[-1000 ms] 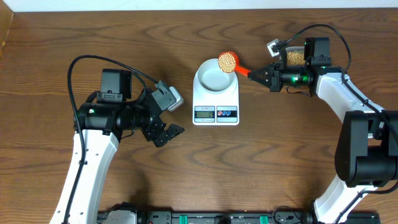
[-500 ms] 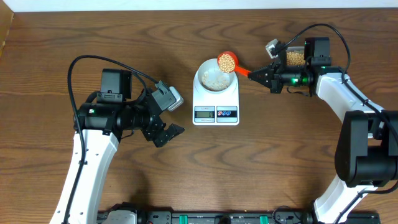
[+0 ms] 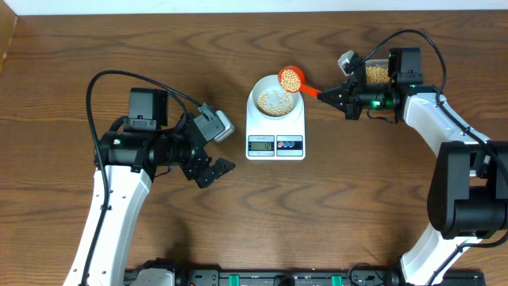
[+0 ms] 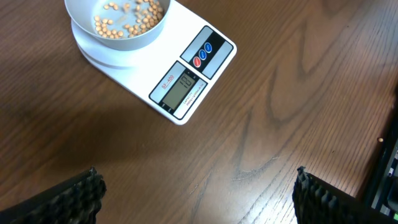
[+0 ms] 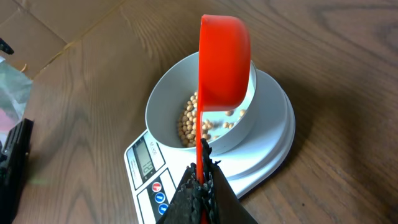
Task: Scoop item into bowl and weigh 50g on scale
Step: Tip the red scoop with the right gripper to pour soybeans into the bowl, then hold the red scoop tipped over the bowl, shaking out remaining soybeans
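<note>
The white scale [image 3: 275,131] sits mid-table with the pale bowl [image 3: 275,101] on it. Tan beans [image 3: 276,100] lie in the bowl; they also show in the left wrist view [image 4: 127,18] and the right wrist view [image 5: 196,121]. My right gripper [image 3: 332,95] is shut on the handle of an orange scoop [image 3: 290,78], tilted over the bowl's far right rim with beans still in it. In the right wrist view the scoop [image 5: 224,62] stands on edge above the bowl [image 5: 161,106]. My left gripper [image 3: 216,170] is open and empty, left of the scale [image 4: 186,81].
A clear tub of beans [image 3: 376,73] stands at the back right beside the right arm. The scale's display [image 5: 147,164] is lit. Cables loop behind both arms.
The scoop has tipped further over the bowl. The bowl went from empty to holding a growing layer of beans. The left arm has not moved.
</note>
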